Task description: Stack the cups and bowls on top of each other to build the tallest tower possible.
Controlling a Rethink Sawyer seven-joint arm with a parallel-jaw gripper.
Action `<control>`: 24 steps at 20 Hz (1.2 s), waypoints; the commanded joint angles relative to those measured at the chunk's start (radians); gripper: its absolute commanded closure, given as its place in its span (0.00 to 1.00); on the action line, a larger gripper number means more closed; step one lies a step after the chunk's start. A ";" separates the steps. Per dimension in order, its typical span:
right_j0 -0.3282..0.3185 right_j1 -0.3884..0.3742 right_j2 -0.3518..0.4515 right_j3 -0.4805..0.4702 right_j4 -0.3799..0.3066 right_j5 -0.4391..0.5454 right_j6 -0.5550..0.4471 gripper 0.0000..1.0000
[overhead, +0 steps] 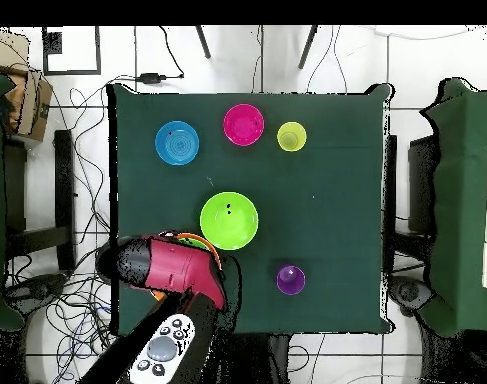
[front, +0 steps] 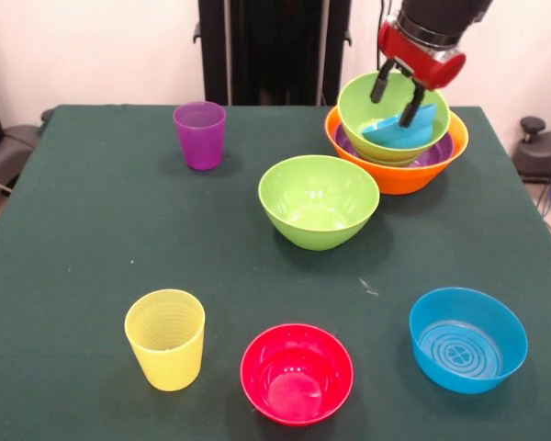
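The tower stands at the table's far right: a large orange bowl [front: 397, 175] at the base, a shallow purple bowl [front: 438, 153] in it, a lime green bowl [front: 358, 101] on top. A blue bowl [front: 399, 131] lies tilted inside that green bowl. My gripper [front: 396, 99] hangs open just above it, fingers spread, one fingertip [front: 410, 112] at the blue bowl's upper rim. In the overhead view my arm [overhead: 177, 268] covers the tower; only a bit of orange rim [overhead: 194, 238] shows. The purple cup [front: 200, 134] and the yellow ribbed cup [front: 166, 338] stand upright.
A loose lime green bowl [front: 319, 200] sits at mid-table, close in front of the tower. A pink-red bowl [front: 297, 372] and a second blue bowl [front: 467, 338] sit near the front edge. In the overhead view a white-and-grey button panel sits on my arm, just behind the gripper.
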State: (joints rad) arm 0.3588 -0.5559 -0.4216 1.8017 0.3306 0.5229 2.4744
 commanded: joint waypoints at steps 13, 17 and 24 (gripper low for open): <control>0.021 0.124 0.095 -0.045 0.068 -0.111 0.190 0.00; 0.035 0.144 0.091 -0.054 0.080 -0.126 0.201 0.00; 0.055 0.163 0.073 -0.057 0.100 -0.148 0.206 1.00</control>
State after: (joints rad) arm 0.3882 -0.4516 -0.4235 1.7859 0.3928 0.4359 2.4744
